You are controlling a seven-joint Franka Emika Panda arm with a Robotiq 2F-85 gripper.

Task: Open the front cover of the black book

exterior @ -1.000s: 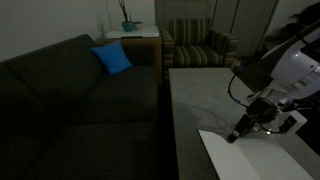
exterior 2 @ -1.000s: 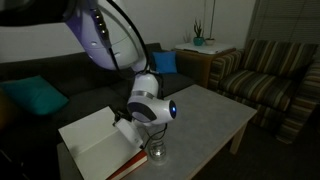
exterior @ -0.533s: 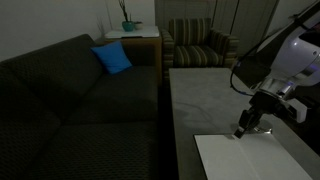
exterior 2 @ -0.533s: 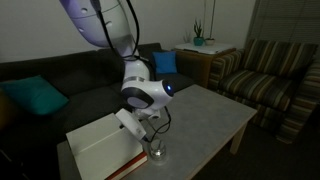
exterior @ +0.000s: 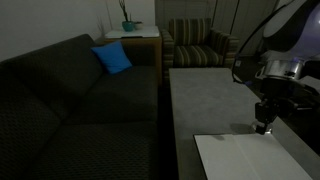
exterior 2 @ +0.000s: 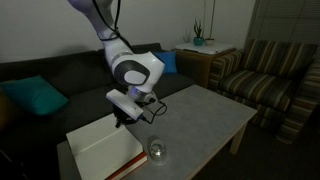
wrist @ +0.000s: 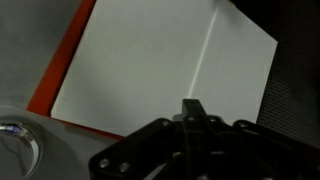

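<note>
The book (exterior 2: 100,148) lies open on the grey table, white pages up, with an orange-red edge showing along one side. It also shows in an exterior view (exterior: 250,158) at the table's near end and fills the wrist view (wrist: 160,70). My gripper (exterior 2: 127,113) hangs above the book's far edge, apart from it; it also shows in an exterior view (exterior: 263,125). In the wrist view its fingers (wrist: 190,110) are pressed together with nothing between them.
A clear glass (exterior 2: 157,152) stands on the table (exterior 2: 200,115) beside the book; its rim shows in the wrist view (wrist: 12,128). A dark sofa (exterior: 80,100) with a blue cushion (exterior: 112,58) runs along the table. A striped armchair (exterior: 198,45) stands beyond.
The gripper has lifted up and away from the book's pages. The book now lies fully open and flat.
</note>
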